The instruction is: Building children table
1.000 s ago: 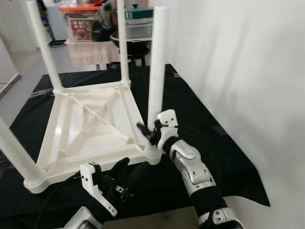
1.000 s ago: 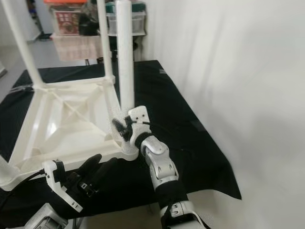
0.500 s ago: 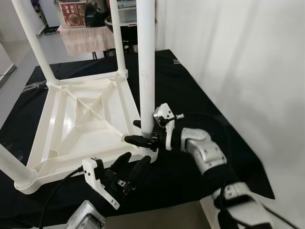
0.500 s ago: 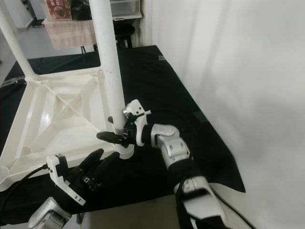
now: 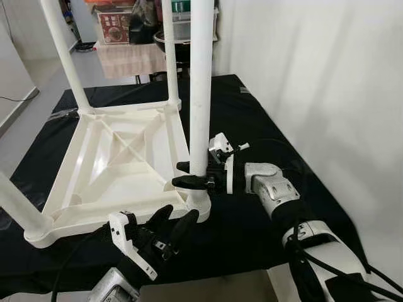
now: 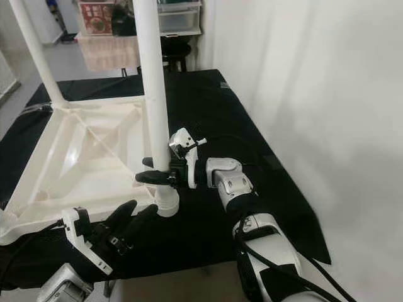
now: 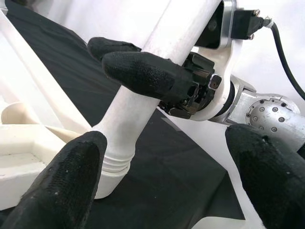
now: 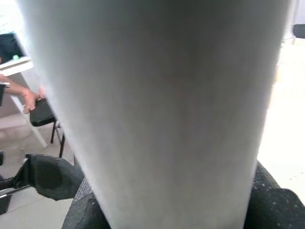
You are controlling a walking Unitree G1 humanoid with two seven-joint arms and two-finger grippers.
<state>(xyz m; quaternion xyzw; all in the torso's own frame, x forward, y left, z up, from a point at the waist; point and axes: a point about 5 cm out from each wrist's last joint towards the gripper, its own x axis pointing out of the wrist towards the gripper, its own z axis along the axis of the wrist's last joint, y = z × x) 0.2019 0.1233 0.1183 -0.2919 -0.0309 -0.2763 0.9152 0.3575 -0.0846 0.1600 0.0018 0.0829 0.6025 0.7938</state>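
A white plastic children's table lies upside down on a black cloth, its legs pointing up. My right gripper is shut on the near-right leg just above its socket, with one black finger on each side. The right wrist view looks straight at that leg, very close. My left gripper is open, low in front of the same corner and apart from the leg. In the left wrist view its fingers frame the leg's base and the right gripper's finger.
Three more legs stand at the other corners: far left, far right, near left. A white wall runs along the right. Boxes and a cloth-draped stand sit behind. The black cloth's front edge is close to me.
The camera has shifted. My right gripper has turned from pointing up beside the leg's base to lying level, with its fingers around the leg. The left gripper has hardly moved.
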